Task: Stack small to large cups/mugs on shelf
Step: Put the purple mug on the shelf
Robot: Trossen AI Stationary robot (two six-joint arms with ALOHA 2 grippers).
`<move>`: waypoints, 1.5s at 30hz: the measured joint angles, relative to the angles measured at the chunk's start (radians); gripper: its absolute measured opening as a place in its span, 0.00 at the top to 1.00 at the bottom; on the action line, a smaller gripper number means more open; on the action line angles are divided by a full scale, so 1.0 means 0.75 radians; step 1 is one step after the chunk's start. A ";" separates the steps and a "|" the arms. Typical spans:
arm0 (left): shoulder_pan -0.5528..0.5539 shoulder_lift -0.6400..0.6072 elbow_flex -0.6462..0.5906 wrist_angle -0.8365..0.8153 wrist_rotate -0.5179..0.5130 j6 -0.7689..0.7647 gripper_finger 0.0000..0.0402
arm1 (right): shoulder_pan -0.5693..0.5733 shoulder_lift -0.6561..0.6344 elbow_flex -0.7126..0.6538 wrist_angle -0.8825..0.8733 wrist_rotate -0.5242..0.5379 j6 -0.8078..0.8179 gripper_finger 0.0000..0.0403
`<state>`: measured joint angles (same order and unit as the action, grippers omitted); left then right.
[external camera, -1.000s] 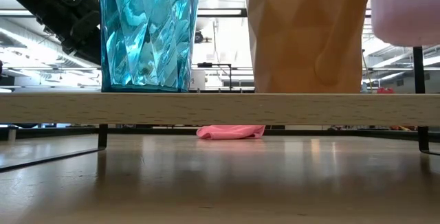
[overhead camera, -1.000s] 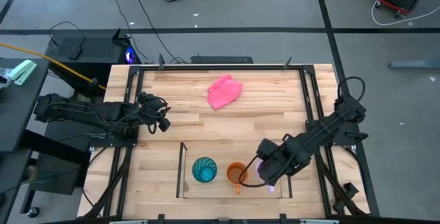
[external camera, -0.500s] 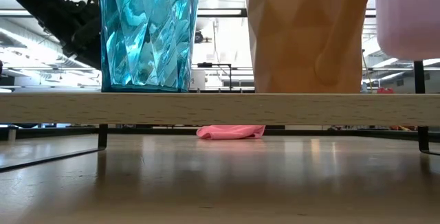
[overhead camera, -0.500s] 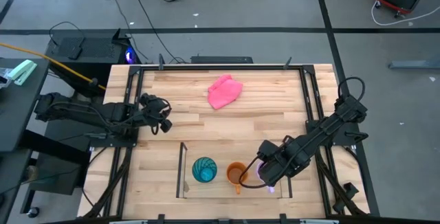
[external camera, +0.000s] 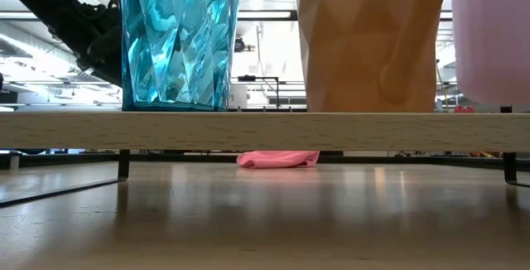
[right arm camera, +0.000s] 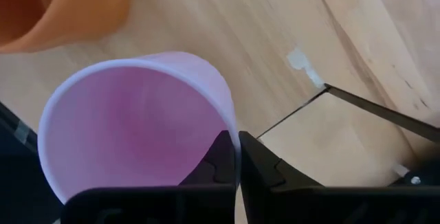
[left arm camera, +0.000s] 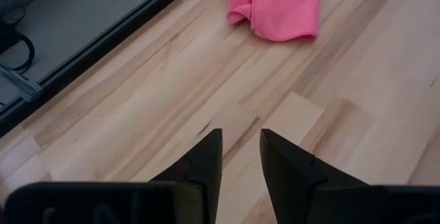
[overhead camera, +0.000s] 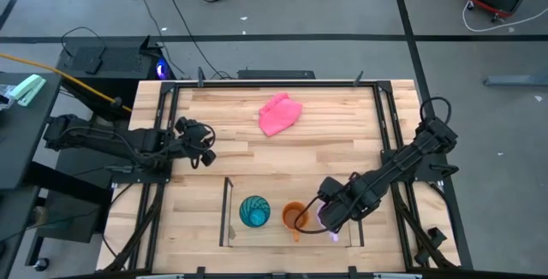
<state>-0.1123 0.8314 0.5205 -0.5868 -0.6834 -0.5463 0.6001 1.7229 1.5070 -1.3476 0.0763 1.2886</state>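
The shelf (overhead camera: pixel 228 213) stands at the table's near edge; its wooden plank (external camera: pixel 265 129) crosses the low view. On the plank stand the teal tumbler (overhead camera: pixel 254 211) (external camera: pixel 178 38) and, to its right, the orange mug (overhead camera: pixel 293 216) (external camera: pixel 373 38). My right gripper (overhead camera: pixel 330 219) is shut on the lilac mug (external camera: pixel 493 38) (right arm camera: pixel 130 128) at the shelf's right end and hides most of it from above. The mug's bottom hangs just above the plank. My left gripper (overhead camera: pixel 201 146) (left arm camera: pixel 240 155) hovers over the table's left part, open by a narrow gap. My right gripper pinches the lilac mug's rim wall (right arm camera: pixel 232 136), one finger (right arm camera: pixel 218 161) inside the mug and one (right arm camera: pixel 268 172) outside. It comes from above, slanting from the table's right. The mug hangs upright, its mouth up, beside the orange mug.
A pink cloth (overhead camera: pixel 280 113) (left arm camera: pixel 282 7) lies near the table's far edge. The shelf's thin dark rods (right arm camera: pixel 371 110) frame the spot right of the lilac mug. Bare wood lies between the cloth and the shelf.
My right gripper has moved down, lowering the lilac mug from well above the plank to just over it, right of the orange mug. My left gripper has drifted a little toward the table's right.
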 joint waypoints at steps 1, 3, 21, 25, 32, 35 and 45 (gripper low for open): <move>-0.004 0.000 0.000 0.000 0.000 0.000 0.73 | -0.001 0.000 -0.005 0.001 0.000 0.003 0.99; -0.012 0.000 0.000 0.000 0.000 -0.001 0.73 | -0.012 -0.001 -0.020 0.025 0.000 0.019 0.99; -0.023 -0.001 0.000 0.000 0.001 -0.002 0.73 | -0.029 0.001 -0.059 0.060 -0.009 0.034 0.99; -0.023 -0.001 0.000 0.000 0.001 -0.003 0.73 | -0.028 0.001 -0.059 0.059 -0.009 0.038 0.99; -0.023 -0.001 0.000 0.000 0.001 -0.004 0.73 | -0.024 0.001 -0.059 0.053 -0.009 0.050 0.99; -0.023 -0.001 0.000 0.000 0.001 -0.004 0.73 | -0.016 0.001 -0.059 0.044 -0.009 0.061 0.99; -0.023 -0.001 0.001 -0.001 0.001 -0.015 0.73 | -0.002 0.001 -0.059 0.046 0.002 0.097 0.99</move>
<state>-0.1299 0.8310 0.5209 -0.5873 -0.6827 -0.5579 0.5983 1.7233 1.4628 -1.3132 0.0775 1.3613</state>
